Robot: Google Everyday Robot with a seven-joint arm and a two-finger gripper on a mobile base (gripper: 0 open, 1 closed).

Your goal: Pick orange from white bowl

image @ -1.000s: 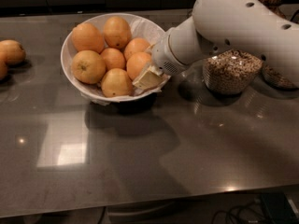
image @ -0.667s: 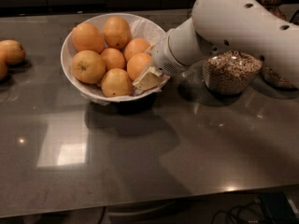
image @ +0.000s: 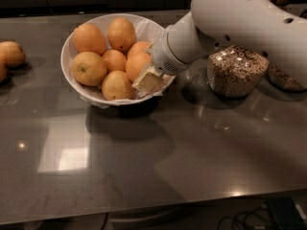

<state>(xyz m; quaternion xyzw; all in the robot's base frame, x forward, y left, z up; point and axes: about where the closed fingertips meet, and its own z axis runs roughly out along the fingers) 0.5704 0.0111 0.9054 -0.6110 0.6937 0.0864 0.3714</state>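
The white bowl (image: 158, 30), lined with crinkled white paper, stands on the dark counter at upper left and holds several oranges. My gripper (image: 147, 79) reaches down from the right into the bowl's right side. Its cream-coloured tip sits against the orange (image: 136, 65) at the right of the pile, beside the front orange (image: 115, 85). The white arm (image: 230, 23) crosses the upper right and hides the bowl's right rim.
Two loose oranges (image: 10, 54) lie at the far left edge of the counter. A glass jar of cereal (image: 236, 71) stands right of the bowl, partly under the arm. A second jar (image: 285, 78) is at the far right. The counter's front edge runs along the bottom.
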